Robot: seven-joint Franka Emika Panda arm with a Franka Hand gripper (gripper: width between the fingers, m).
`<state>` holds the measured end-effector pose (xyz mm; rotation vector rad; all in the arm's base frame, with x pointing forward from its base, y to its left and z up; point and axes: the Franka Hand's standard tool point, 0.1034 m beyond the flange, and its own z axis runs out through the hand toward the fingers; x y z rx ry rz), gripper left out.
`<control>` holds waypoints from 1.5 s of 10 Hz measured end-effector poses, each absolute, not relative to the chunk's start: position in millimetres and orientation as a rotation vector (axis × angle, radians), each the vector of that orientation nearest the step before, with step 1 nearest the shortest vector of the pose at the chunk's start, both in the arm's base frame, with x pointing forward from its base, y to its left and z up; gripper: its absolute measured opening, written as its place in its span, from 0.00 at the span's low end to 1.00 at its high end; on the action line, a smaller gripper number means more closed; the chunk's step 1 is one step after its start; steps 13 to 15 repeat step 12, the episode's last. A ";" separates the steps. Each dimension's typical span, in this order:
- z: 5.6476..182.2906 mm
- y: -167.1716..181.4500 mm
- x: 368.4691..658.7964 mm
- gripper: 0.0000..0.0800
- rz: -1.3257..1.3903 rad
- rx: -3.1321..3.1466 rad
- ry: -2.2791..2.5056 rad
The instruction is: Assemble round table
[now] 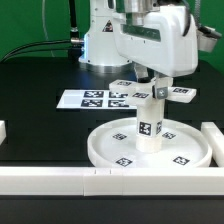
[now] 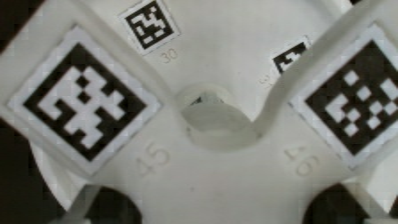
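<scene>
Large rimmed white plastic round disc [image 1: 150,146] on black bench [image 1: 40,110] holds one upright white cylinder post [image 1: 150,125]; one cross-shaped white foot [image 1: 155,91] on top, gripper [image 1: 157,84] state unclear.

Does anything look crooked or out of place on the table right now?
Nothing stands out. The post stands upright at the middle of the round disc, with the cross-shaped foot on top under the gripper. The marker board lies flat behind. No spill or damage shows.
</scene>
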<state>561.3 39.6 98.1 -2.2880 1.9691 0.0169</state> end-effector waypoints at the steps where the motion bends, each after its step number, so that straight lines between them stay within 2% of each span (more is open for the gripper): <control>1: 98.1 39.2 561.6 0.55 0.018 -2.243 2.021; 4: 97.7 39.3 561.6 0.55 0.027 -2.173 2.093; 5: 98.5 39.3 561.7 0.74 0.028 -2.185 2.080; 6: 105.9 38.4 562.5 0.79 0.037 -2.205 2.052; 8: 132.4 38.5 562.3 0.81 0.056 -2.199 2.026; 9: 140.1 38.4 562.2 0.81 0.059 -2.191 2.022; 11: 132.7 38.9 560.5 0.81 0.067 -2.201 2.026; 15: 132.7 39.0 560.5 0.81 0.067 -2.202 2.026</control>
